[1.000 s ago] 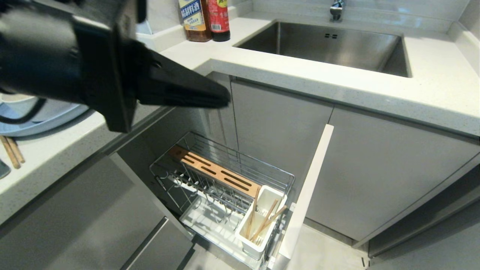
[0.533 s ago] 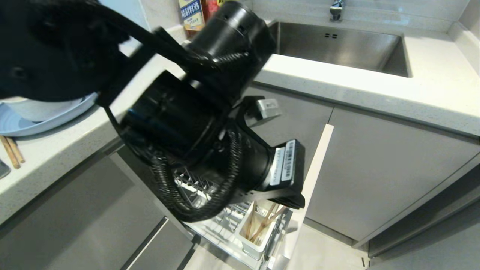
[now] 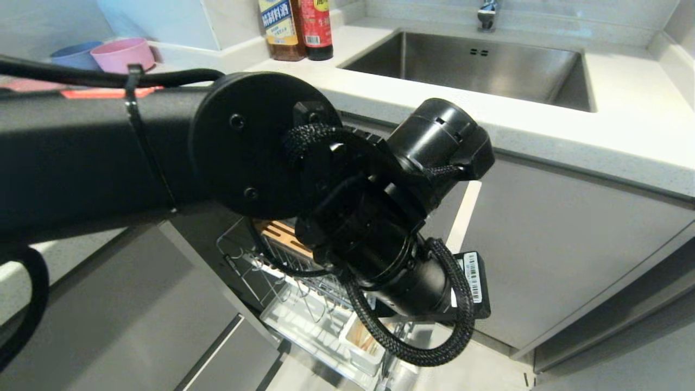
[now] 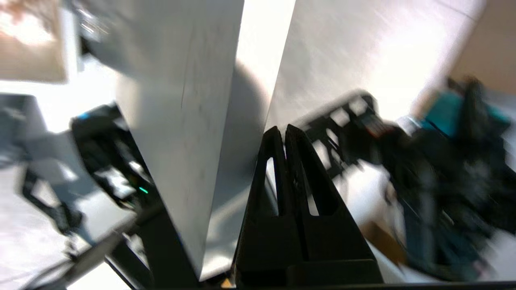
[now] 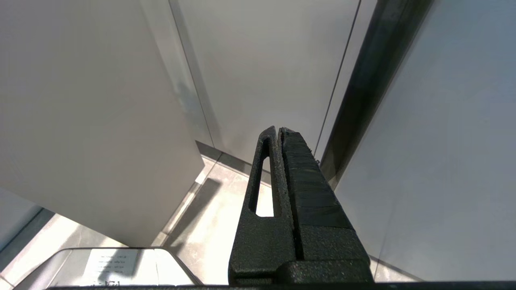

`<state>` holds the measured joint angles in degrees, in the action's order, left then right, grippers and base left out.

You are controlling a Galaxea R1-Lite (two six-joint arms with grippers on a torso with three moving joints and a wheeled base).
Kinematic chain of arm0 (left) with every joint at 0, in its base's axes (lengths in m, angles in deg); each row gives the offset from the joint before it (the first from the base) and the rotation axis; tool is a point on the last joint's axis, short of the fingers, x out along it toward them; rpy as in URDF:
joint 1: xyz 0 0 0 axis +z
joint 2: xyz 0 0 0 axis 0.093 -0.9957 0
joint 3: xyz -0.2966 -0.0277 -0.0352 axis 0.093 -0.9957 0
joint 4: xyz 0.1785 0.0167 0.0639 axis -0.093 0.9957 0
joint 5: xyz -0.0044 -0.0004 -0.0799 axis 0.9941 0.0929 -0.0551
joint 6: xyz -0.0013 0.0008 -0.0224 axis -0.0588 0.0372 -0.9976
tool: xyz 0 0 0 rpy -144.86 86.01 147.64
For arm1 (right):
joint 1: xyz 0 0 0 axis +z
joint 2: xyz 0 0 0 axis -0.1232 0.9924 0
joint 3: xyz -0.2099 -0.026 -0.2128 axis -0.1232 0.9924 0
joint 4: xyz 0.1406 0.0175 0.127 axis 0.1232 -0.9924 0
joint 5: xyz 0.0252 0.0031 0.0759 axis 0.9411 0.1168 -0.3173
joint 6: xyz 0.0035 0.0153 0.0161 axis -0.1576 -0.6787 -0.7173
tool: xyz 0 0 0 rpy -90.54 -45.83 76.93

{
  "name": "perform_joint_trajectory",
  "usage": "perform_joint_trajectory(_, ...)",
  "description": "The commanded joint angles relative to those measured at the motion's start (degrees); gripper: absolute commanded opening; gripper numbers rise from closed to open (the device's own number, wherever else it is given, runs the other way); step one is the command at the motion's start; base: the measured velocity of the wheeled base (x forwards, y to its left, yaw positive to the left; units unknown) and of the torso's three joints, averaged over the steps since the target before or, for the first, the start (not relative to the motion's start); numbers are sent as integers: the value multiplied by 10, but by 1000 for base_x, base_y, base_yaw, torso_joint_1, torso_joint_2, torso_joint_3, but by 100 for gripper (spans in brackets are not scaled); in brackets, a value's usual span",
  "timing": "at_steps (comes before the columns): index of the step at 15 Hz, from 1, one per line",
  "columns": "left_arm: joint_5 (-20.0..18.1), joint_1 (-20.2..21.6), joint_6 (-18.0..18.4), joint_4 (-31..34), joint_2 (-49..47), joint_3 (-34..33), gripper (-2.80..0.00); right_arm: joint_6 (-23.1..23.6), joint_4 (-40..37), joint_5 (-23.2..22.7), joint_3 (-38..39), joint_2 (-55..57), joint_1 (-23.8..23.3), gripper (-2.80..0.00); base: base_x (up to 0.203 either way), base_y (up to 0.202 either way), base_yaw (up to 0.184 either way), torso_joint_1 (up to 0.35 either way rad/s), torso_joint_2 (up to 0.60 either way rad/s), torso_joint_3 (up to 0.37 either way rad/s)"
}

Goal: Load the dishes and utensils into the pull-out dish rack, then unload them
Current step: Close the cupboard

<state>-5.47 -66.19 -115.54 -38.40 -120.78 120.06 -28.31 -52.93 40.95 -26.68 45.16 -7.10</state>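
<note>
Left arm crosses from 9 o'clock, bent down over dish rack; left gripper pinched shut, seemingly empty; right gripper likewise.

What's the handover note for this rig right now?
Left gripper: shut, empty, beside the rack's narrow pale cabinet front; its arm blocks much of the head view.
Right gripper: shut, empty, parked low by the cabinets.
Pull-out dish rack: pulled out. Chopsticks show in its white utensil cup.
Plate, bowl and fork: hidden in the current views.
Done: at least some chopsticks loaded.
Left: push the dish rack shut.
</note>
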Motion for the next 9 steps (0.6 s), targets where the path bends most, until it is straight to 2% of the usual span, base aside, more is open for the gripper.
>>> perform_joint_trajectory(1, 43, 1, -4, 4, -7, 0, -280, 0, 0, 0, 1, 0, 0, -280, 0, 0, 0, 0, 0, 0)
perform_joint_trajectory(5, 98, 5, -6, 4, 0, 1, -280, 0, 0, 0, 1, 0, 0, -280, 0, 0, 0, 0, 0, 0)
perform_joint_trajectory(9, 182, 32, -5, 4, 13, 1, -280, 0, 0, 0, 1, 0, 0, -280, 0, 0, 0, 0, 0, 0)
